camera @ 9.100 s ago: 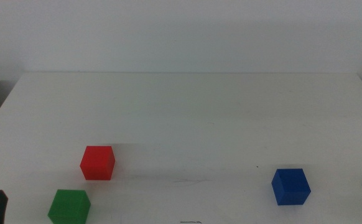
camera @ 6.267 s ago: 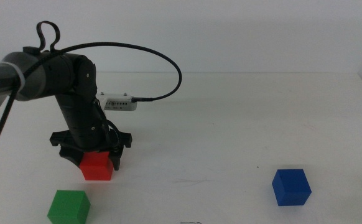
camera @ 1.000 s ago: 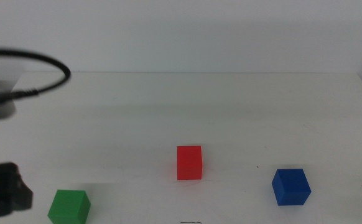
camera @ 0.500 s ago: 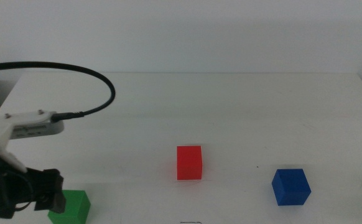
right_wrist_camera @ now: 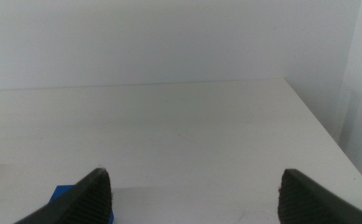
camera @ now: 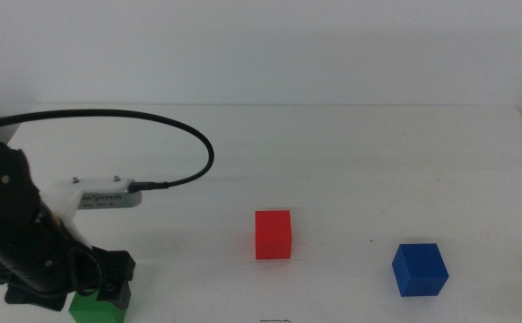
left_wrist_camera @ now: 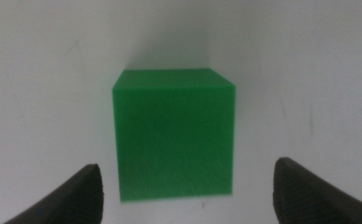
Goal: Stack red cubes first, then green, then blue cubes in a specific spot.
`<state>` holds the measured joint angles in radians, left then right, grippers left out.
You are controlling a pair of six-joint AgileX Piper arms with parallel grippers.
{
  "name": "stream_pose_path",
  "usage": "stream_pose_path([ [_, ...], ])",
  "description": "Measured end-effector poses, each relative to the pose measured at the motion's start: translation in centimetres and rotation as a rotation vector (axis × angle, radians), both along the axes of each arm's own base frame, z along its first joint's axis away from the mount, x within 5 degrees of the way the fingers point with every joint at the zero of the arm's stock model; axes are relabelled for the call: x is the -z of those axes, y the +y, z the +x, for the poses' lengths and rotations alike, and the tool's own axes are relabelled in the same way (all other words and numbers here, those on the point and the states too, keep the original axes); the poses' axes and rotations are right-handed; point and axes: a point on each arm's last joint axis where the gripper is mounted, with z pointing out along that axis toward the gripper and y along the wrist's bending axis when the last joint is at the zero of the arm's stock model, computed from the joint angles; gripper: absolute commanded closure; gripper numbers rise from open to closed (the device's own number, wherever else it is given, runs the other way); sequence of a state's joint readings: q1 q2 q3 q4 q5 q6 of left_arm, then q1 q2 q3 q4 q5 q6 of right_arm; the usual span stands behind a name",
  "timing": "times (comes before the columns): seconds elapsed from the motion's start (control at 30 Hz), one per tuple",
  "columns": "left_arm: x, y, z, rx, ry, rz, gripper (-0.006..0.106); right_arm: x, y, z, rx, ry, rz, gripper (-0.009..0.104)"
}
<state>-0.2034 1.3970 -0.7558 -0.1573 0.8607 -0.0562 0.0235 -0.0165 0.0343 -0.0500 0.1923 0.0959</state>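
The red cube (camera: 273, 234) stands alone on the white tabletop near the middle front. The blue cube (camera: 419, 268) stands to its right near the front edge; a corner of it shows in the right wrist view (right_wrist_camera: 61, 192). The green cube (camera: 89, 311) sits at the front left, mostly covered by my left gripper (camera: 68, 292), which hangs directly over it. In the left wrist view the green cube (left_wrist_camera: 173, 134) lies between the wide-open jaws of the left gripper (left_wrist_camera: 187, 190), untouched. My right gripper (right_wrist_camera: 193, 193) is open and empty, out of the middle view.
The left arm's black cable (camera: 144, 121) arcs over the left part of the table (camera: 333, 152). The table's right edge (right_wrist_camera: 318, 121) shows in the right wrist view.
Since nine seconds ago the red cube has gone from the left to the middle of the table. In the last second the left arm has moved in over the green cube.
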Motion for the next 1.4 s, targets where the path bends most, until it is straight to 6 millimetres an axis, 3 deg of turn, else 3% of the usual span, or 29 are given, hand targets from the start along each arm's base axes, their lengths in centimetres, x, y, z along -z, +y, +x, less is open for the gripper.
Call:
stream_pose_path([
  [0.27,2.2,-0.2,1.3,-0.003,0.027,0.014,0.007,0.0,0.0,0.0,0.000,0.000,0.000,0.023],
  [0.47,2.8,-0.3,1.7,-0.005,0.022,0.016,0.018,0.0,0.0,0.0,0.000,0.000,0.000,0.023],
  [0.73,3.7,-0.3,2.0,-0.005,0.043,0.022,0.057,0.0,0.0,0.0,0.000,0.000,0.000,0.023],
  [0.77,3.6,-0.3,2.0,-0.004,0.043,0.022,0.077,0.0,0.0,0.0,0.000,0.000,0.000,0.023],
  [0.8,3.5,-0.3,2.0,-0.003,0.045,0.021,0.081,0.0,0.0,0.0,0.000,0.000,0.000,0.023],
  [0.93,1.3,-0.5,2.2,-0.005,0.029,0.006,0.090,0.0,0.0,0.0,0.000,0.000,0.000,0.023],
  [1.07,-2.1,-1.6,3.3,-0.020,-0.025,-0.012,0.091,0.0,0.0,0.0,0.000,0.000,0.000,0.023],
  [1.17,-4.2,-3.6,4.2,-0.006,-0.050,-0.008,0.091,0.0,0.0,0.0,0.000,0.000,0.000,0.023],
  [1.4,-8.0,-11.0,6.6,-0.014,-0.040,0.008,0.091,0.0,0.0,0.0,0.000,0.000,0.000,0.023],
])
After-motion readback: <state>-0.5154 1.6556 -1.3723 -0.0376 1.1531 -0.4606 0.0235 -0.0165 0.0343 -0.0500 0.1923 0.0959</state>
